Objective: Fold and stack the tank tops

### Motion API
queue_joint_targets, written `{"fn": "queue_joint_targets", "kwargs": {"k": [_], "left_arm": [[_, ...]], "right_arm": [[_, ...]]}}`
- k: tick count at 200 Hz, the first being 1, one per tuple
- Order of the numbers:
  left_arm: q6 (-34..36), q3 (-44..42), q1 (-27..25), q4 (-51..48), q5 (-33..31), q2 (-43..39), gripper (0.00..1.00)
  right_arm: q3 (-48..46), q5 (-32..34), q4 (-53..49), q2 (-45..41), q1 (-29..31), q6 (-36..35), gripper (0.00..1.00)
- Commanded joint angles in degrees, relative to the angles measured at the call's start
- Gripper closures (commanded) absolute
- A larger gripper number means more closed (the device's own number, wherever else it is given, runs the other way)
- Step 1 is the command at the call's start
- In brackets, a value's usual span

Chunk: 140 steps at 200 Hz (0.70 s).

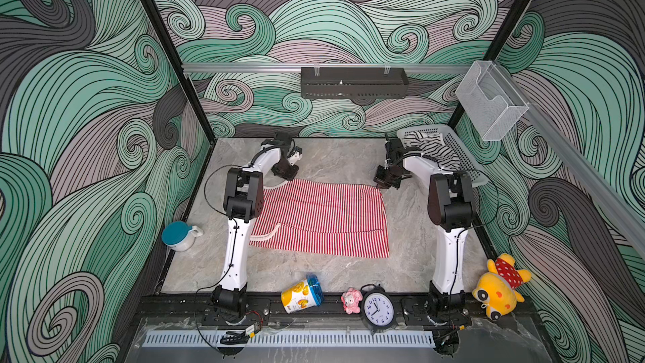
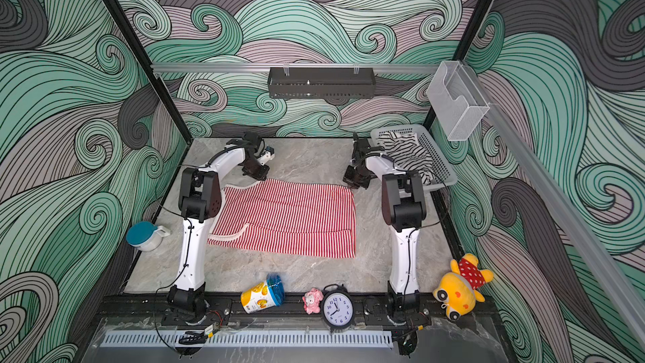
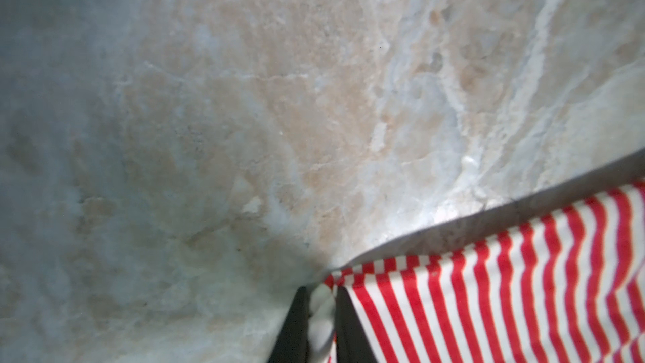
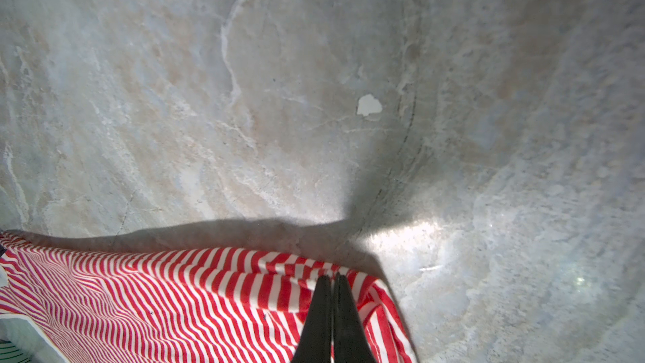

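Observation:
The red-and-white tank top (image 1: 321,218) (image 2: 286,221) lies spread flat in the middle of the marble table, its cream-trimmed straps toward the left. My left gripper (image 1: 288,176) (image 3: 321,289) is down at its far left corner, shut on a fold of cream trim and striped cloth (image 3: 506,291). At the far right corner, my right gripper (image 1: 380,186) (image 4: 330,275) is shut on the bunched hem (image 4: 174,291), fingers pressed together. The black-and-white tank top (image 1: 429,150) (image 2: 405,155) lies crumpled in the grey basket (image 1: 464,158) behind the right arm.
A teal-lidded white jug (image 1: 179,235) stands at the table's left edge. Along the front lie a yellow can (image 1: 302,293), a pink toy (image 1: 350,300), a black alarm clock (image 1: 378,309) and a yellow plush (image 1: 499,288). A black shelf (image 1: 354,82) hangs on the back wall.

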Motion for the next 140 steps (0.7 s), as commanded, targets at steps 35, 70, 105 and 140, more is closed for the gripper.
{"fn": "queue_joint_targets", "kwargs": {"k": [35, 70, 105, 140], "left_arm": [[0.12, -8.31, -0.29, 5.27, -2.36, -4.88, 0.95], [-0.23, -13.61, -0.21, 8.20, -3.49, -10.38, 0.94], [-0.31, -17.98, -0.21, 10.17, -3.10, -15.05, 0.93], [-1.02, -21.90, -0.12, 11.69, -3.41, -19.23, 0.92]], "right_arm": [[-2.22, 0.14, 0.92, -4.25, 0.39, -1.57, 1.00], [-5.85, -0.98, 3.02, -7.02, 0.39, -1.50, 1.00], [-12.02, -2.07, 6.81, -12.09, 0.41, -0.56, 1.00], [-17.29, -3.01, 9.72, -16.46, 0.43, 0.01, 1.00]]}}
